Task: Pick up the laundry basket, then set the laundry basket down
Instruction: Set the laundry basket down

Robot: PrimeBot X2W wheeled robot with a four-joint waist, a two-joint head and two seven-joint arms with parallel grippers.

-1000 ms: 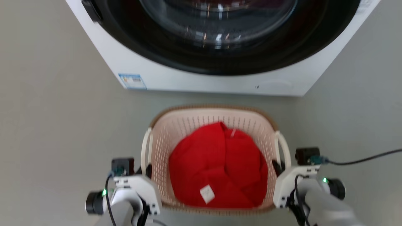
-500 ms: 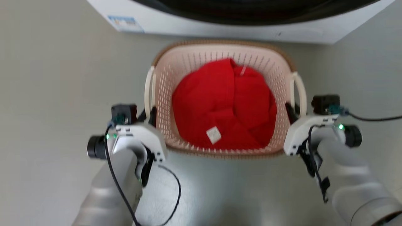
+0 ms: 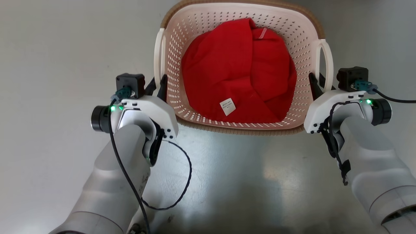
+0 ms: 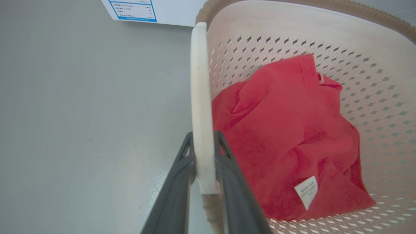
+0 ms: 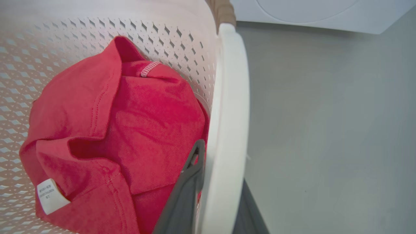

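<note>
1 laundry basket (image 3: 195, 39); 2 white handles (image 3: 159, 53) on it; 1 red garment (image 3: 237, 65) inside it; 1 white label (image 3: 227, 106) on the garment. At its sides, 2: left gripper (image 3: 158, 84), right gripper (image 3: 318, 81). 1 washer (image 5: 325, 16) beyond it.

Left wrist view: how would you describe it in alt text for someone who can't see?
The left claw, two dark grey fingers, is clamped on the white side handle of a cream perforated plastic laundry basket with a brown woven-look rim. A crumpled red garment lies inside; grey floor alongside.

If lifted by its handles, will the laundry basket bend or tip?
Probably stiff: the laundry basket is moulded perforated plastic. Likely light: it holds only a red garment. With fingers on both side handles, it should hardly tip.
</note>
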